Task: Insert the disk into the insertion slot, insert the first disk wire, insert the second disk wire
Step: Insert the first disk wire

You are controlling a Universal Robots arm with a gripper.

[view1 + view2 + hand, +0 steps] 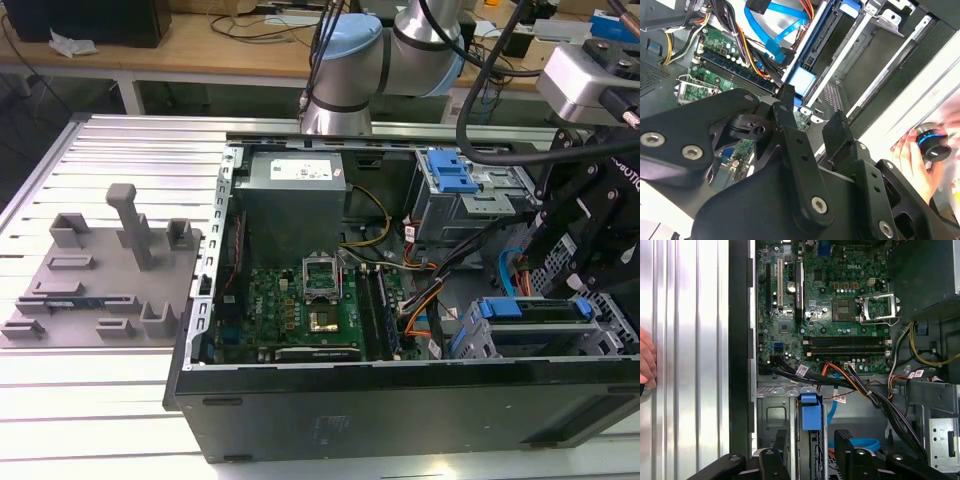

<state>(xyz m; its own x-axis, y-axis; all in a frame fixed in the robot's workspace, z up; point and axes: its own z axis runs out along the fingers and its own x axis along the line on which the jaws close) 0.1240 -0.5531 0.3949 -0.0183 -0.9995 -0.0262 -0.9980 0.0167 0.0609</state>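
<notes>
Two black fingers (790,125) of the gripper (812,112) stand apart with nothing between them, so it is empty. In both wrist views it hangs just above the disk (535,310), roughly centred over the caddy's blue tab (811,412). Likely reason: lined up over the drive bay for working there. The disk sits down in the insertion slot (468,338), at the exterior view's lower right corner of the open computer case (400,410). It looks seated, blue caddy ends level with the bay's perforated grey walls, so the first step reads as done. A flat blue data cable (790,29) loops beside the disk's end, and an orange and black wire bundle (850,382) runs from the motherboard (840,305) towards the bay. Cannot tell if either wire is plugged into the disk. The taller cage with the ridged blue latch (450,170) stands further back, apart from the gripper. Outside the case, on the ribbed metal table (100,400), a person's hand (912,157) rests by a black knob (935,147), probably a control device.
</notes>
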